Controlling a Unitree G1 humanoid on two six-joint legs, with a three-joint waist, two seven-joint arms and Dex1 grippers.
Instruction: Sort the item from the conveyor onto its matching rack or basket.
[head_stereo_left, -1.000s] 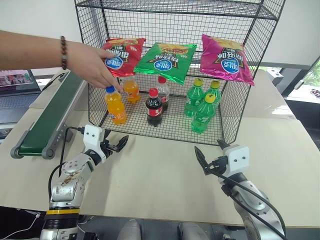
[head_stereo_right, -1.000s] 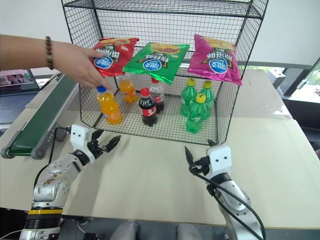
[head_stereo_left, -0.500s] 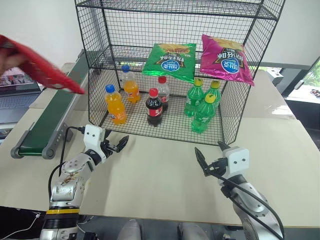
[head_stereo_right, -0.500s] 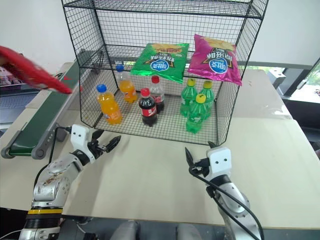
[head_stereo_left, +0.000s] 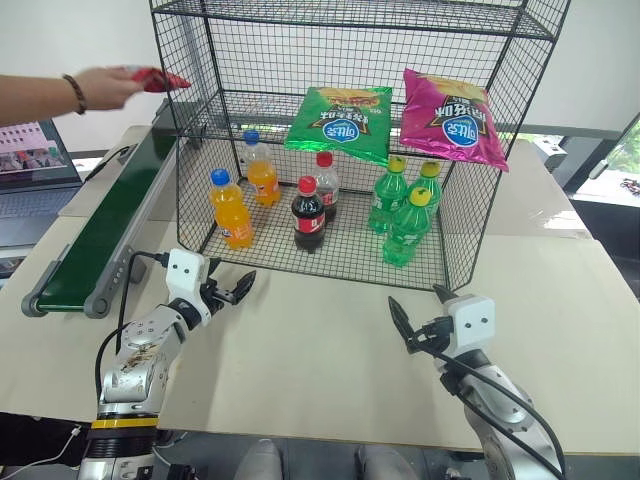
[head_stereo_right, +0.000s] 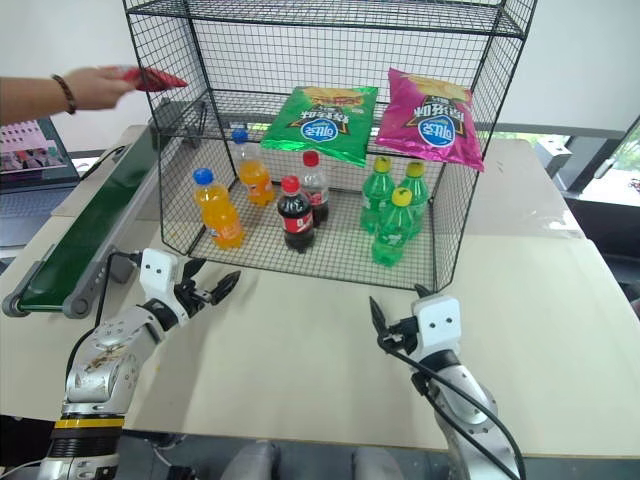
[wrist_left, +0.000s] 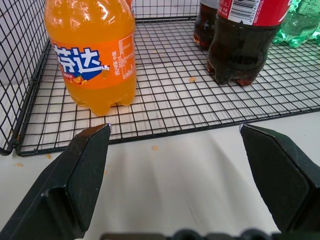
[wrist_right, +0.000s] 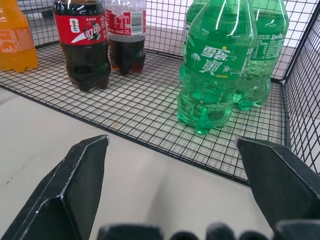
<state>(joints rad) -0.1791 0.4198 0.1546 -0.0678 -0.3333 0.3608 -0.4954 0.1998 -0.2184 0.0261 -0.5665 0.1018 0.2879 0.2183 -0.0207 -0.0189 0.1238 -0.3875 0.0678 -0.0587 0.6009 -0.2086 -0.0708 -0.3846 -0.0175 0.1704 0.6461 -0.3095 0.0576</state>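
The red crisp bag is held aloft in a person's hand, above the far end of the conveyor and just left of the wire rack. The left gripper is held level over the table, fingers spread wide, aimed toward the rack's orange bottle. The right gripper is likewise held level, fingers apart, facing the green bottles.

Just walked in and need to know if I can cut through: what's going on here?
A person's hand holds the red crisp bag above the far end of the conveyor, beside the black wire rack. The green bag and magenta bag sit in the rack above bottles. The robot's left hand and right hand hover open over the table, holding nothing.
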